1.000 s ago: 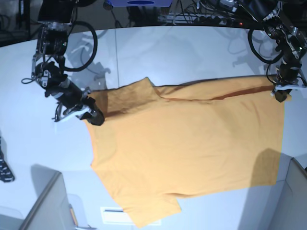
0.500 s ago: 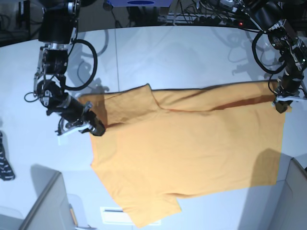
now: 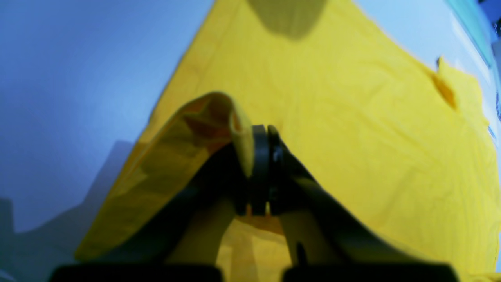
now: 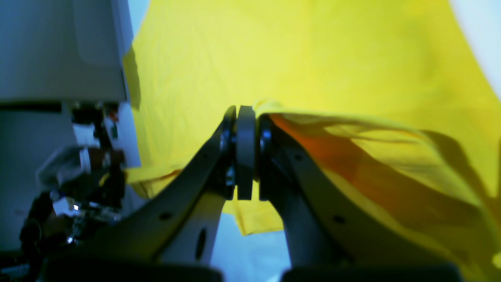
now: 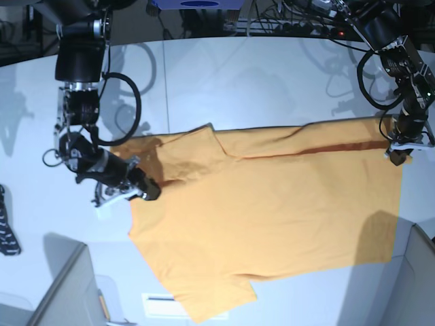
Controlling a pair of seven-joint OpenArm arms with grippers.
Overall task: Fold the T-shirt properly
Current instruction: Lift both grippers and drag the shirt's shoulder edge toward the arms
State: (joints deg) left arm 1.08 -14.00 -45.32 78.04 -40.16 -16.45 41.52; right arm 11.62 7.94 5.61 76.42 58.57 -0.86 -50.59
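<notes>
The orange-yellow T-shirt [image 5: 272, 204] lies spread across the white table, with its far edge lifted into a long fold. At the right of the base view my left gripper [image 5: 397, 155] is shut on the shirt's far right corner; in the left wrist view the cloth [image 3: 332, 98] curls over the pinched fingertips of that gripper [image 3: 266, 133]. On the left side of the base view my right gripper [image 5: 146, 192] is shut on the shirt's lifted left edge near the sleeve. The right wrist view shows that gripper [image 4: 244, 113] closed with cloth [image 4: 274, 51] draped off it.
A black striped object [image 5: 7, 231] lies at the table's left edge. Grey partitions stand at the front left [image 5: 68, 292] and front right [image 5: 414, 272]. Cables and gear [image 5: 292, 24] line the back. A white label [image 5: 160, 305] lies beside the shirt's front sleeve.
My right gripper has carried the shirt's left edge toward the front and slightly right. My left gripper has come a little forward with its corner. The lifted fold follows them.
</notes>
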